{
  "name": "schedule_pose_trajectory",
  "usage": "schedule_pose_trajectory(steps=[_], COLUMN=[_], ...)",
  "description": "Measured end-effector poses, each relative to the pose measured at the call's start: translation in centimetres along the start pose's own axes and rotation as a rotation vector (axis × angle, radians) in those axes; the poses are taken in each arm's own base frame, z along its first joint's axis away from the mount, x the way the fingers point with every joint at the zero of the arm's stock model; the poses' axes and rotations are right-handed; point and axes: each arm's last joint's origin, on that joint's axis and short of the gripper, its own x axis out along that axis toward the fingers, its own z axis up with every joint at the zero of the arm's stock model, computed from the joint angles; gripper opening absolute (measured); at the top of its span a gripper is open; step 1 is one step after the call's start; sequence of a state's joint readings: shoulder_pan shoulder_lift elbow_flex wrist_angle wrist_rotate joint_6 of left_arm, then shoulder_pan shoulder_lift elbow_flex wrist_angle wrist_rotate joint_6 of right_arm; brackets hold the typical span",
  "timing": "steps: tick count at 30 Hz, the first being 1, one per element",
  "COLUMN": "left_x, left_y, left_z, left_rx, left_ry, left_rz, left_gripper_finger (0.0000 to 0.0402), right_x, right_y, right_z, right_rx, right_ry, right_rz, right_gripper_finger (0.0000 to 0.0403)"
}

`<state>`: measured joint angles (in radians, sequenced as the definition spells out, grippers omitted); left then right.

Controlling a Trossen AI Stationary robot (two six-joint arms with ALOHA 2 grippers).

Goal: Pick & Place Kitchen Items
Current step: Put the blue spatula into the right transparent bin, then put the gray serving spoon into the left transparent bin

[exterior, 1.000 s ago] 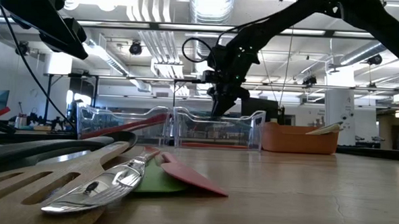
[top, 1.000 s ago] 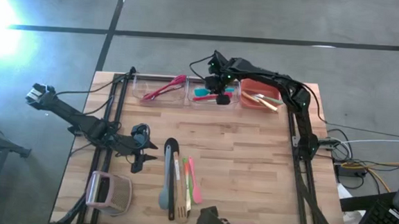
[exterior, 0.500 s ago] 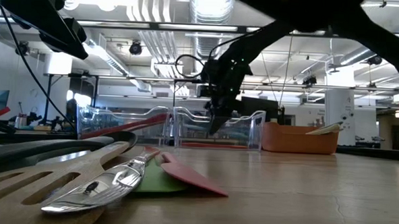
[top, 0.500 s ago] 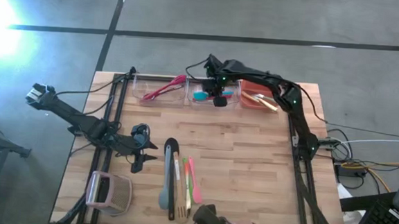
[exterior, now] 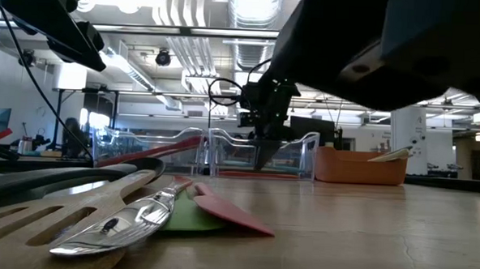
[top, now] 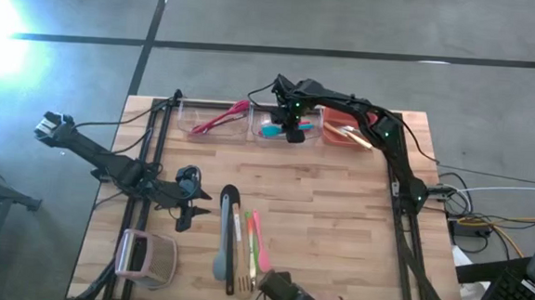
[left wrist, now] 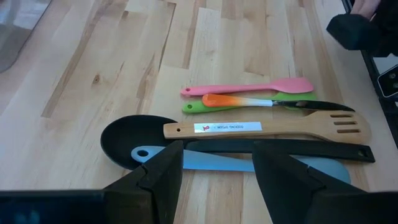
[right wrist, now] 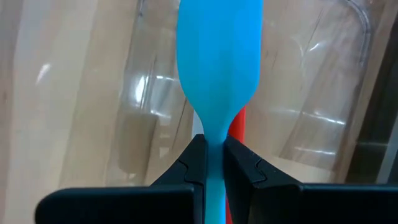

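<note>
My right gripper (top: 292,131) hangs over the middle clear bin (top: 286,123) at the table's far edge, shut on a teal spatula (right wrist: 217,50). A red utensil (right wrist: 237,127) lies in that bin under it. Several kitchen items lie side by side on the table near its front: a pink spatula (left wrist: 249,88), a green one (left wrist: 205,107), a wooden slotted turner (left wrist: 267,128), a black spoon (left wrist: 134,140) and a pale blue spatula (left wrist: 217,162). My left gripper (left wrist: 217,155) waits open to their left, clear of them. My right gripper pinches the teal spatula's narrow neck (right wrist: 214,134), just behind the blade, between its two fingers (right wrist: 193,155). The fingers point steeply down, across the spatula. The blade sticks out to one side of the fingertips into the clear bin; whether it touches the bin I cannot tell.
A second clear bin (top: 215,119) with red and pink utensils stands left of the middle one, an orange bin (top: 348,132) with wooden ones right of it. A pinkish boxy handled object (top: 144,259) lies near the front left. A dark object (top: 282,295) is at the front edge.
My right gripper has sunk toward the middle clear bin and tipped more steeply down, carrying the teal spatula with it. A big dark shape has come in front of the low view's upper right.
</note>
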<state>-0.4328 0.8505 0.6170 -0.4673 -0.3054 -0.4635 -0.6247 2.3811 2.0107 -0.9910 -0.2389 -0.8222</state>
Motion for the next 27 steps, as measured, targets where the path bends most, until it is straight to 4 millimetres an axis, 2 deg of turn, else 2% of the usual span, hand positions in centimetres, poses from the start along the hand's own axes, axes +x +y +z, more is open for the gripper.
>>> schedule_pose_trajectory(steps=[6,17,27], left_x=[0.0,0.0,0.0], left_y=[0.0,0.0,0.0], left_z=[0.0,0.0,0.0], left_rx=[0.0,0.0,0.0], left_ry=[0.001,0.001,0.0], left_rz=[0.0,0.0,0.0], left_gripper_finger=[0.0195,0.0195,0.0195], right_x=[0.0,-1.6,-5.1], right_y=[-0.1,-0.6,0.5], right_z=[0.1,1.1,2.5], right_rx=[0.003,0.06,0.149], right_ry=[-0.003,-0.038,0.006], right_rz=[-0.012,-0.047,0.002], right_gripper_finger=[0.0038,0.0093,0.0094])
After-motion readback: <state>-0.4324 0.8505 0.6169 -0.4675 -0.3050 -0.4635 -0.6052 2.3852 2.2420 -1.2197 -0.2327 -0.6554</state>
